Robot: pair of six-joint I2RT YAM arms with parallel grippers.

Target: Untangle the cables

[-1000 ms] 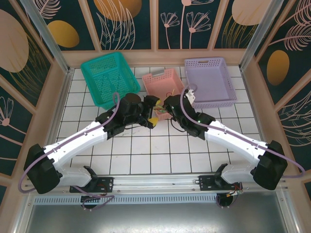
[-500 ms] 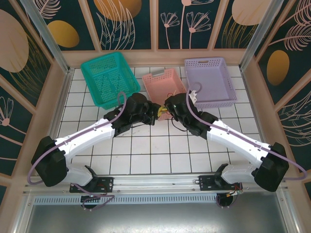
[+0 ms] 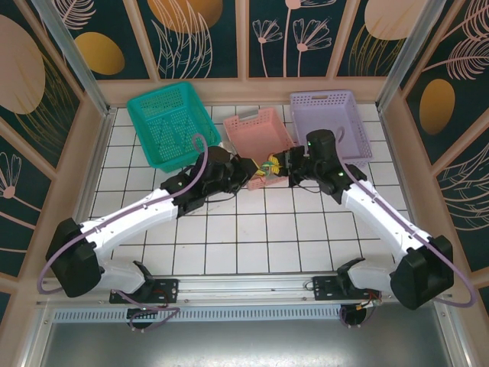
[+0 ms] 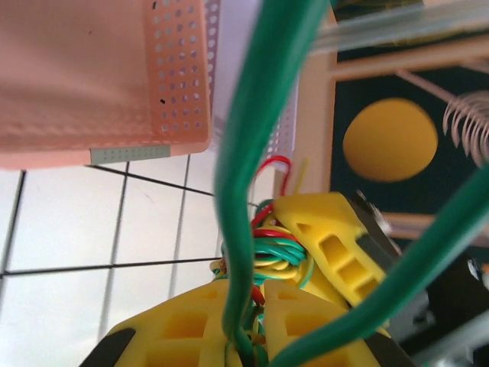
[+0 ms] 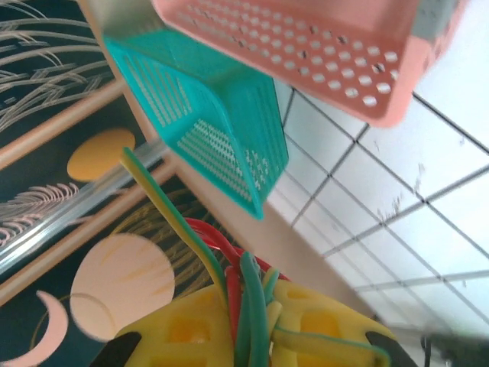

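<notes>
On a white tiled table (image 3: 221, 229) inside a walled cell, three baskets stand along the far side: teal (image 3: 164, 122), pink (image 3: 256, 130) and lilac (image 3: 328, 126). Two white arms reach inward from the near edge and meet just in front of the pink basket. The left gripper (image 3: 248, 170) and right gripper (image 3: 289, 164) face each other, close together, with the cables (image 3: 269, 166) bunched between them above the tiles.

In the left wrist view, the left gripper's yellow jaws are nearly closed, pinching a green loop, and a knot of green, yellow and red wire (image 4: 271, 252) sits just beyond. In the right wrist view, the right gripper's (image 5: 248, 332) jaws are closed on several green, red and yellow strands.

Judging by this, the untangling has barely begun. Both ends are gripped, but the wires form one clump, no strand is free, and all the separating is left to do.
</notes>
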